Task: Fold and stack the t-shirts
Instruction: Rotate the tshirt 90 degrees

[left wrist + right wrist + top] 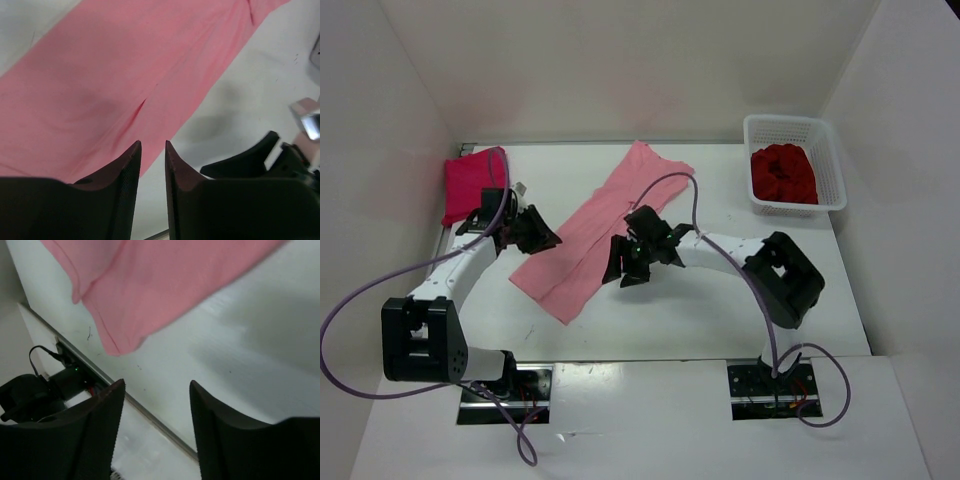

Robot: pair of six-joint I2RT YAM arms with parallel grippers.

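Note:
The light salmon pink t-shirt (595, 230) lies on the white table as a long diagonal strip, folded lengthwise. The bright magenta-red t-shirt (470, 185) lies folded at the far left. The dark crimson t-shirt (783, 172) is bunched inside the basket. My left gripper (548, 240) is at the pink strip's left edge, jaws a narrow gap apart and empty (152, 142), over the pink shirt's edge (125, 65). My right gripper (625, 272) is at the strip's right edge near its near end, wide open and empty (156, 381), with the pink shirt's corner (165, 285) ahead of it.
The white mesh basket (840, 170) stands at the far right. White walls enclose the table on three sides. The table's near edge with a metal strip (150, 415) lies below the right gripper. Purple cables loop over both arms.

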